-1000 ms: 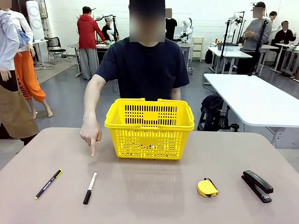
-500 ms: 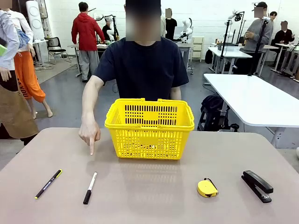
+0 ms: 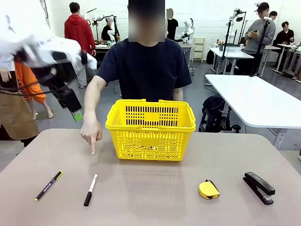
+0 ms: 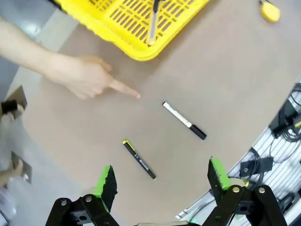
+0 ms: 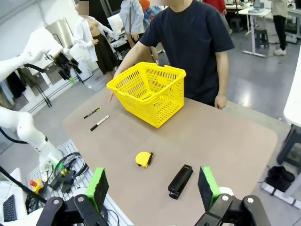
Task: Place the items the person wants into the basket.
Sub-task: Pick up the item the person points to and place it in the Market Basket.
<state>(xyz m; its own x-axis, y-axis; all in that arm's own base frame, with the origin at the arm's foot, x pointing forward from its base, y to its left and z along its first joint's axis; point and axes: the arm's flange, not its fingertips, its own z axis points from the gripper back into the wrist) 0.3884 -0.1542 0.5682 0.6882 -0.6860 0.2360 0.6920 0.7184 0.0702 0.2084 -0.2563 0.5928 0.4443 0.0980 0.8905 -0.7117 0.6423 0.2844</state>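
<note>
Glossy yellow plastic basket (image 3: 150,141) sits on a matt, smooth table (image 3: 150,200)

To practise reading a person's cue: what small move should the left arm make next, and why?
Probably lower the open left end effector toward the marker, jaws across its barrel. The person's hand points at the table right by it, the thin pen lies farther aside, and the end effector hovers high above both.

- Ahead of my right tool (image 5: 153,187), past the counter (image 5: 211,141), I see grey floor (image 5: 263,80).
- Farther ahead: white tables (image 3: 254,101) and a white wall (image 3: 211,19).
</note>
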